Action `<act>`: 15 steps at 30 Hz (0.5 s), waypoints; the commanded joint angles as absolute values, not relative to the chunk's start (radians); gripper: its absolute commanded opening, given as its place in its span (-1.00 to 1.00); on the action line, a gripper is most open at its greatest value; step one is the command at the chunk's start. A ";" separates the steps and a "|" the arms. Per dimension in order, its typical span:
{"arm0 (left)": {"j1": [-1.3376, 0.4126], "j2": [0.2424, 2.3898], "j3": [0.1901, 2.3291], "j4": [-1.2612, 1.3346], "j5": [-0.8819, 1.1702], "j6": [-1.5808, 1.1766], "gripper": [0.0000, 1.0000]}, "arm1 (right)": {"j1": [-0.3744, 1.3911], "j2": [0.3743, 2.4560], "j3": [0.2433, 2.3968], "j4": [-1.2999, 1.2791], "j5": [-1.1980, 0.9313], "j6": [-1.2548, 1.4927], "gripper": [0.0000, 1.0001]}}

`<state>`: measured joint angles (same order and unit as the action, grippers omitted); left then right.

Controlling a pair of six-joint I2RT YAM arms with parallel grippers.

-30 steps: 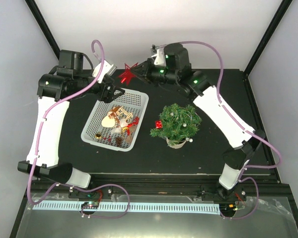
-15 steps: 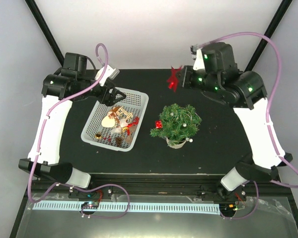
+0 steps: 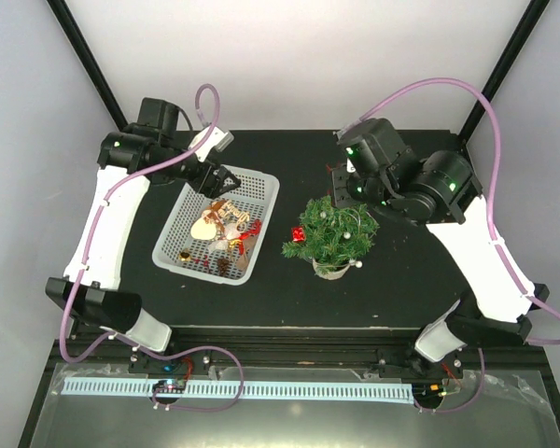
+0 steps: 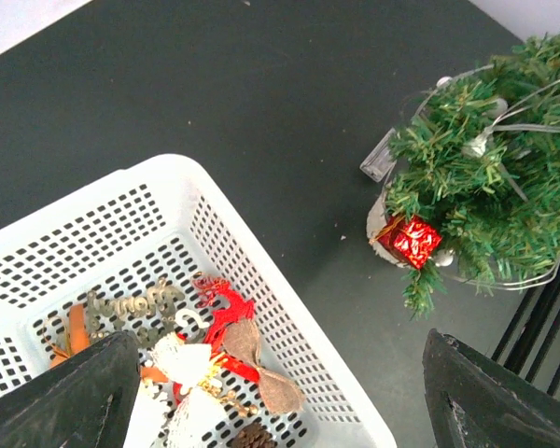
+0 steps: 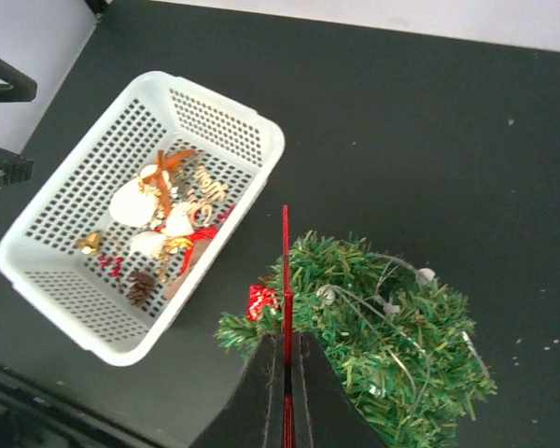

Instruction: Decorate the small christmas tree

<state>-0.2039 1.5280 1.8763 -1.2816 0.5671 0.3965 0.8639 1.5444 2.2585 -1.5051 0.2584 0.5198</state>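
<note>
The small christmas tree (image 3: 334,231) stands in its pale pot right of the basket, with a red gift-box ornament (image 3: 299,234) on its left side. My right gripper (image 5: 285,341) is shut on a flat red star (image 5: 285,271), seen edge-on, just above the tree (image 5: 392,345) near its left part. From above, that gripper (image 3: 342,191) hangs over the tree's far left edge and the star is mostly hidden. My left gripper (image 3: 219,179) is open and empty over the far end of the white mesh basket (image 3: 269,213). Its fingers (image 4: 65,401) frame the basket (image 4: 321,340) and the tree (image 4: 485,205).
The basket (image 5: 215,101) holds several ornaments: a red reindeer (image 4: 222,313), a burlap bow (image 4: 261,369), white lace pieces, gold lettering and a pine cone. A thin wire with small bulbs (image 5: 420,276) lies on the tree. Black frame posts rise at the back corners.
My right arm swung from the back beside the basket to over the tree, carrying the red star. My left gripper drifted slightly right over the basket and opened a little wider.
</note>
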 commanded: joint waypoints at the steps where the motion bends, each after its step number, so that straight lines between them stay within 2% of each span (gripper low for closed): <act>1: -0.213 1.525 1.844 -1.260 0.527 0.415 0.67 | 0.893 1.557 2.288 -1.508 0.439 0.491 -0.98; 6: -0.218 1.523 1.809 -1.243 0.510 0.405 0.67 | 0.900 1.537 2.251 -1.393 0.513 0.397 -0.98; 10: -0.222 1.532 1.807 -1.230 0.416 0.398 0.67 | 0.916 1.574 2.255 -1.393 0.548 0.329 -0.98; 15: -0.224 1.543 1.807 -1.225 0.394 0.392 0.67 | 0.920 1.571 2.210 -1.362 0.531 0.321 -0.98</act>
